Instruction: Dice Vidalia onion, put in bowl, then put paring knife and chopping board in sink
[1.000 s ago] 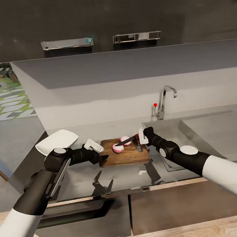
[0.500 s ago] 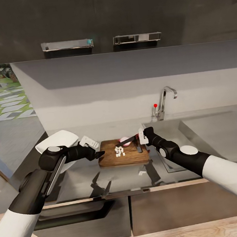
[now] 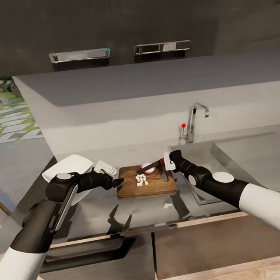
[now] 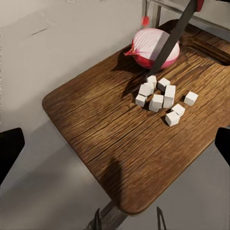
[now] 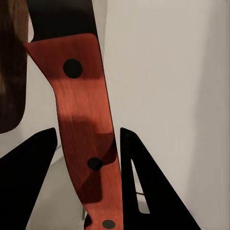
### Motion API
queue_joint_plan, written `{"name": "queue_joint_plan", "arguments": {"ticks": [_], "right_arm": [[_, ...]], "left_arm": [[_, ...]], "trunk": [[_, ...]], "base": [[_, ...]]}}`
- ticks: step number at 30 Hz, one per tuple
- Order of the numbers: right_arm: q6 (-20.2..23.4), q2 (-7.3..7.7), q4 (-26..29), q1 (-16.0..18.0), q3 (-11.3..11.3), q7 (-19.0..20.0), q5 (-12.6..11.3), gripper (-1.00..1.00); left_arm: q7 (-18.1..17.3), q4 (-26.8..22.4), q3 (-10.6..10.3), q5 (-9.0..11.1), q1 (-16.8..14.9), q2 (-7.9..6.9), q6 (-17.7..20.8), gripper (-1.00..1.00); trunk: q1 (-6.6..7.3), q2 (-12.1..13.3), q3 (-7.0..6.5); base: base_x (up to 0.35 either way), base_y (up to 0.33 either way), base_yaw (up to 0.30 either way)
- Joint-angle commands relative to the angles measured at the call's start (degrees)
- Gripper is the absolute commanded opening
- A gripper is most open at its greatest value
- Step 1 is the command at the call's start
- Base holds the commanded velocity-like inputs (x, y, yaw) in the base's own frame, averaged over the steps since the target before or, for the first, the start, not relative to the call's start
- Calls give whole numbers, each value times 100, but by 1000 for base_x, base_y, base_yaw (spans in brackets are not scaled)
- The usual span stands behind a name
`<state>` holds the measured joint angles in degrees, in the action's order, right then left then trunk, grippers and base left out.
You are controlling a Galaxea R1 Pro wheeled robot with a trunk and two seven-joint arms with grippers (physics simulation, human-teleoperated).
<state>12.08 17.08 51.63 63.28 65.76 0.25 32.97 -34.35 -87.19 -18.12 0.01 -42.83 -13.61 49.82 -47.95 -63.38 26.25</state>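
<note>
The brown chopping board [image 3: 155, 185] lies on the grey countertop [image 3: 134, 211], left of the sink [image 3: 204, 155]. On it sit one pink-skinned onion half [image 3: 147, 165] and a cluster of small white onion dice [image 3: 140, 180]. My right gripper [image 3: 164, 164] is shut on the paring knife's orange-red handle [image 5: 79, 120], and the dark blade [image 3: 146, 167] reaches across the onion half [image 4: 153, 45]. My left gripper [image 3: 117, 182] hovers open at the board's left end [image 4: 96, 120], holding nothing. The white bowl [image 3: 71, 165] sits behind my left arm, partly hidden.
The chrome tap [image 3: 194, 119] with its red knob [image 3: 183, 124] stands behind the sink, and the drainboard [image 3: 258, 153] stretches to the right. Dark wall cabinets hang overhead. A glass door at the left looks onto a garden.
One of the two onion halves on the board has turned into white dice. My left gripper shifted only slightly and is still at the board's left end. The right gripper and knife have barely moved.
</note>
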Motion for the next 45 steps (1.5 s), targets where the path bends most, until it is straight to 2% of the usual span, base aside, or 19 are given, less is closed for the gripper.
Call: {"name": "queue_joint_plan", "arguments": {"ticks": [1,11,24,38,45], "right_arm": [[49,7,14,11,26,1,61,-100],[49,14,14,9,25,1,61,-100],[49,14,14,9,26,1,61,-100],[49,14,14,10,26,1,61,-100],[46,14,14,9,26,1,61,-100]], "left_arm": [[-15,-7,-6,-1,-6,-2,26,100],[-10,-23,-7,-1,-6,4,59,100],[-11,-26,2,-1,-6,16,63,100],[-10,-32,10,-1,-6,-3,63,100],[-10,-44,2,-1,-6,15,63,100]], "trunk": [[-1,-4,7],[-1,-4,7],[-287,-526,240],[-287,-526,240],[-133,-245,115]], "base": [[189,0,0],[66,0,0],[0,0,0],[0,0,0],[0,0,0]]}}
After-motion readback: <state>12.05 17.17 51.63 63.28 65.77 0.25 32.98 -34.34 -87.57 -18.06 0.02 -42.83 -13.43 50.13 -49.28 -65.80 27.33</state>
